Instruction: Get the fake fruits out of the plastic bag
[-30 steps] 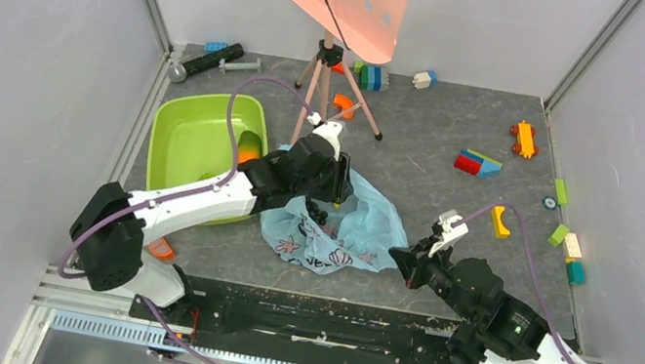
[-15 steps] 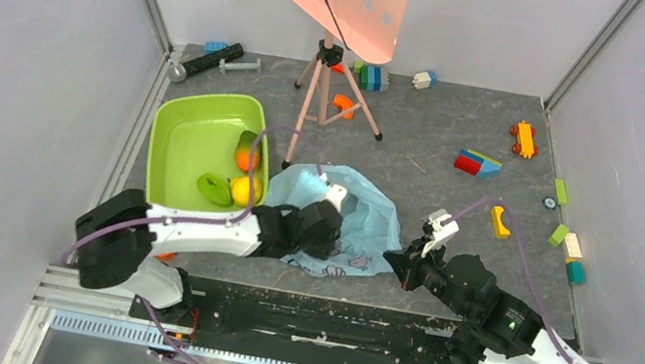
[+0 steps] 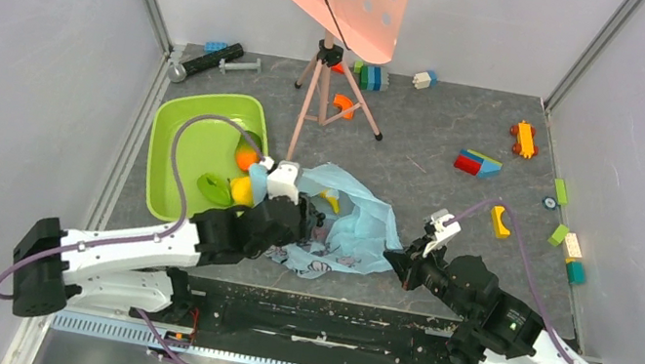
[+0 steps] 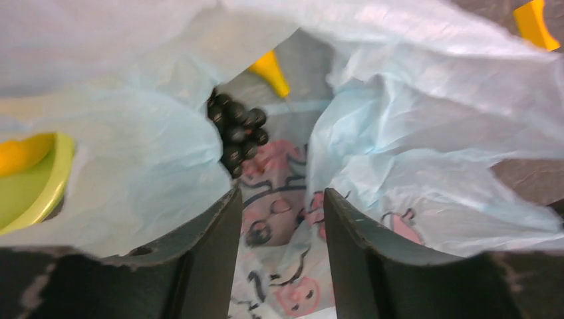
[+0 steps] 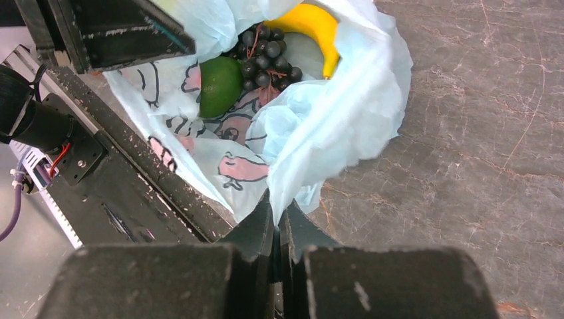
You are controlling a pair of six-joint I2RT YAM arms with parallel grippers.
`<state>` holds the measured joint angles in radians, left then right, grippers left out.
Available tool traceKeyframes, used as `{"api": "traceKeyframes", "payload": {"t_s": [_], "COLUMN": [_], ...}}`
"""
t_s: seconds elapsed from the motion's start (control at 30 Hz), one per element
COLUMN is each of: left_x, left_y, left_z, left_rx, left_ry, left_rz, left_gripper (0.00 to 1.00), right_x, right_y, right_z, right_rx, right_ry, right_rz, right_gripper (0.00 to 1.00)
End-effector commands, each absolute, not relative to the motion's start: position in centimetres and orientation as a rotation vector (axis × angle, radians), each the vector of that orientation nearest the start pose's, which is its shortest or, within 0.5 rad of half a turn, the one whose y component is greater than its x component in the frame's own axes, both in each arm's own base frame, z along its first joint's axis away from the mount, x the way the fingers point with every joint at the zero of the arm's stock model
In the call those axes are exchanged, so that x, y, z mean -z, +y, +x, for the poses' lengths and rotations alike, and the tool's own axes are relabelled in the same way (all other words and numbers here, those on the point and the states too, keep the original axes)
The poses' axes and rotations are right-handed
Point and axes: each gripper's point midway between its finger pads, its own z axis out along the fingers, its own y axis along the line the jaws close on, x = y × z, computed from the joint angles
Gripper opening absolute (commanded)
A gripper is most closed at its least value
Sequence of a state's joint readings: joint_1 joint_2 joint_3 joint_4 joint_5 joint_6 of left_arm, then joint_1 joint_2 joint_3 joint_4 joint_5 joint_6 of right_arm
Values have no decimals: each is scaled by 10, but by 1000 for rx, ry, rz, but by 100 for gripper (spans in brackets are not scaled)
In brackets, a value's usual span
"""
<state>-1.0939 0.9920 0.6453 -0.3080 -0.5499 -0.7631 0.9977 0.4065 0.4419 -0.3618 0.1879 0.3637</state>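
The right end effector (image 5: 279, 220) pinches the edge of the blue bag (image 3: 361, 223) in the middle of the tabletop (image 3: 435, 193), likely to hold it steady, while the left end effector (image 4: 282, 232), half open, points in at the banana (image 5: 312, 23), grapes (image 5: 266, 56) and green fruit (image 5: 219, 83) inside.

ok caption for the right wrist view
Right gripper pinching the plastic bag, banana, grapes and green fruit inside.

You face a bag (image 5: 346, 113) of thin, crinkled, translucent plastic film. Inside it, the banana (image 5: 312, 21) and grapes (image 5: 266, 56) shine glossy, while the green fruit (image 5: 219, 83) looks smooth with a duller sheen. The table (image 5: 479, 133) is matt, veined like grey stone. Your left fingers (image 4: 206, 266) are matt black, scuffed at the edges.
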Motion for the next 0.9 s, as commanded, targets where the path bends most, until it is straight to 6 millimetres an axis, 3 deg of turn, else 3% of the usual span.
{"api": "traceKeyframes", "payload": {"t_s": [0.0,0.13,0.3,0.4,0.5,0.63,0.87], "left_x": [-177,-174,-162,-161,-156,-141,-105], "left_y": [-265,-285,-309,-312,-301,-311,-326], "left_z": [224,240,256,268,291,307,303], "left_rx": [477,494,629,526,423,480,625], "left_ry": [2056,2075,2142,2169,2270,2336,2392], "left_rz": [101,185,418,556,435,262,-23], "left_gripper": [58,67,70,78,78,67,54], "right_x": [-174,-176,-175,-173,-173,-173,-173], "right_y": [197,195,194,194,195,196,194], "right_z": [149,149,149,150,150,150,150], "right_rx": [-753,-749,-738,-733,-736,-737,-735], "right_ry": [1870,1867,1871,1876,1877,1877,1876], "right_rz": [-483,-479,-482,-482,-483,-485,-477], "right_gripper": [0,0,0,0,0,0,0]}}
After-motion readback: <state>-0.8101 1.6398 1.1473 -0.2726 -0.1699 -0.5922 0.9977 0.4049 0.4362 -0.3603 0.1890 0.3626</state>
